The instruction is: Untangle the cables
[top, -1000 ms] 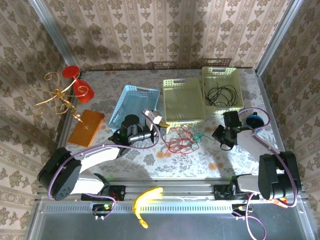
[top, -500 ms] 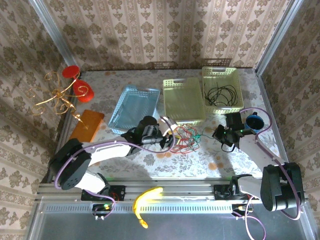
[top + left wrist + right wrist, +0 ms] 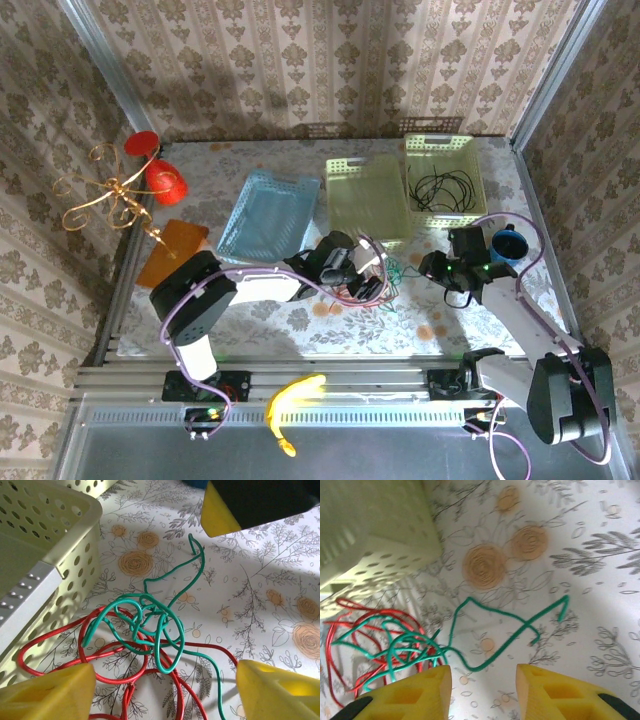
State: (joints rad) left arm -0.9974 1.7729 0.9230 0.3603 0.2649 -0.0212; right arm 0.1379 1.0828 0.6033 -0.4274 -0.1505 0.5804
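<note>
Both gaping, empty — left gripper [image 3: 165, 687] straddles the green wire [image 3: 150, 622] knotted over the red wire [image 3: 50, 632], right gripper [image 3: 482, 680] faces its loose tail.

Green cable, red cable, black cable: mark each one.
green cable [image 3: 201, 565], left wrist view, upper free stretch.
red cable [image 3: 21, 657], left wrist view, left loop bend.
black cable [image 3: 440, 186], top external view, coiled part.

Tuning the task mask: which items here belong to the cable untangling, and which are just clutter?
Job: thin green cable; thin red cable tangled with it; thin black cable, coiled in the far pale yellow plastic basket.
Clutter: nearer pale yellow plastic basket; blue plastic basket; gold wire stand; orange board; blue cup.
</note>
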